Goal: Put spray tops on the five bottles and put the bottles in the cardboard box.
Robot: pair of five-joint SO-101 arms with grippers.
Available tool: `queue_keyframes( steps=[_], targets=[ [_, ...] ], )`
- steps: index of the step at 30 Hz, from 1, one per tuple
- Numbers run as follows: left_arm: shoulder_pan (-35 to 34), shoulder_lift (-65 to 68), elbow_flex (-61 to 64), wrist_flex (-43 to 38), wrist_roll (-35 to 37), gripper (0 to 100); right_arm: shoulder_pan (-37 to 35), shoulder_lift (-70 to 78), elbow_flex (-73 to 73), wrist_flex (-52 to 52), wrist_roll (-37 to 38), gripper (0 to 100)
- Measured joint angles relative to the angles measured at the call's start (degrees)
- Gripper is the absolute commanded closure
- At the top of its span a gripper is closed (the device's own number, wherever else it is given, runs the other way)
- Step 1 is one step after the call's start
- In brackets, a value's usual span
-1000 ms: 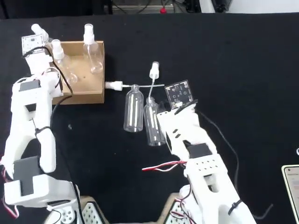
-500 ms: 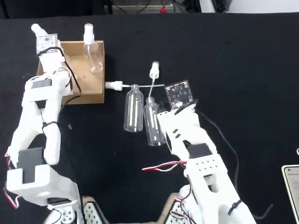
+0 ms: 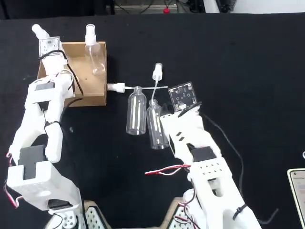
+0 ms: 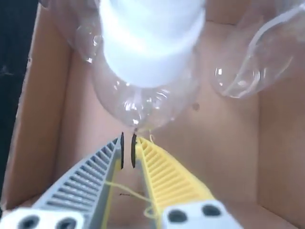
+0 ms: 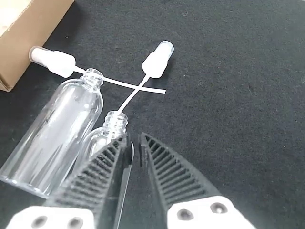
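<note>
— The black bench (image 3: 248, 71) is carrying everything. The left arm (image 3: 40, 109) is stretching out over the cardboard box (image 3: 90, 93) at the far left, and the right arm (image 3: 195, 143) is lying low near the middle.

— What are the ends doing?

— The left end effector (image 4: 127, 143) is pointing down into the box, pinched to a sliver and gripping nothing. Its tips are sitting right at the base of a capped bottle (image 4: 138, 95). The right end effector (image 5: 135, 139) is hanging over the bench, fingers nearly together with nothing between them, just beside the neck of the nearer bottle (image 5: 102, 143).

— And the rest of the bottles?

— A second capped bottle (image 3: 96, 59) is lying in the box too. Outside it, the longer bottle (image 3: 136, 112) is lying open-necked on the bench, touching the nearer one.

— The tops?

— One loose spray top (image 3: 116, 87) is lying just beside the box wall, its tube crossing the longer bottle's mouth. The other spray top (image 3: 157, 71) is lying farther back, its tube running to the nearer bottle's neck.
</note>
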Motion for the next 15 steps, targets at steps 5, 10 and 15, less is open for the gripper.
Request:
queue_keyframes(
  steps=[5, 10, 15],
  targets=[
    [0.00, 1.05, 0.00, -1.23, -3.34, 95, 0.00, 0.00, 0.00, 0.00, 0.00, 96.6],
    [0.00, 1.76, 0.00, -2.55, -4.04, 95, 0.00, 0.00, 0.00, 0.00, 0.00, 96.6],
    [0.00, 1.76, 0.00, -2.73, -4.04, 95, 0.00, 0.00, 0.00, 0.00, 0.00, 96.6]
  ],
)
